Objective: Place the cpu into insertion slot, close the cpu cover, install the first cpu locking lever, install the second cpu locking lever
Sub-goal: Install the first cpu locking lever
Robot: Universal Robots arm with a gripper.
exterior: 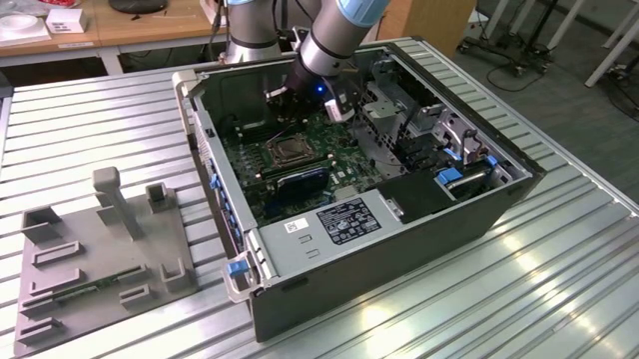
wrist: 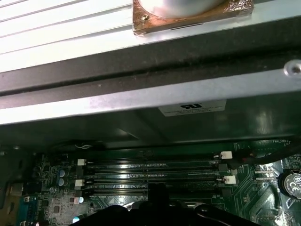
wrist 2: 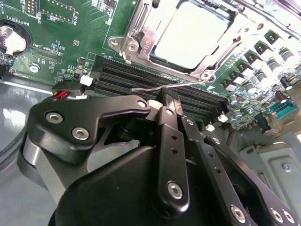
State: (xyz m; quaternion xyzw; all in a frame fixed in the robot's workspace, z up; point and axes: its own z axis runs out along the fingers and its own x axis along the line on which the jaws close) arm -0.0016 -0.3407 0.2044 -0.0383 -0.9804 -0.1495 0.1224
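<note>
cpu (wrist 2: 188,33) is seated in the slot (exterior: 286,152), with the cover (wrist 2: 139,35) down over its edges to hold it flat. gripper (wrist 2: 170,98) has its fingers pinched together and nothing visibly clamped. its narrow tip sits against the thin wire lever (wrist 2: 150,88) over the memory slots (wrist 2: 136,75). looks set up to push the lever, not grab it.

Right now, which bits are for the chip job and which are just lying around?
Job: cpu, cpu cover, insertion slot, locking lever, gripper.
Lying about: memory slots, round battery, grey holder tray, white box.
</note>
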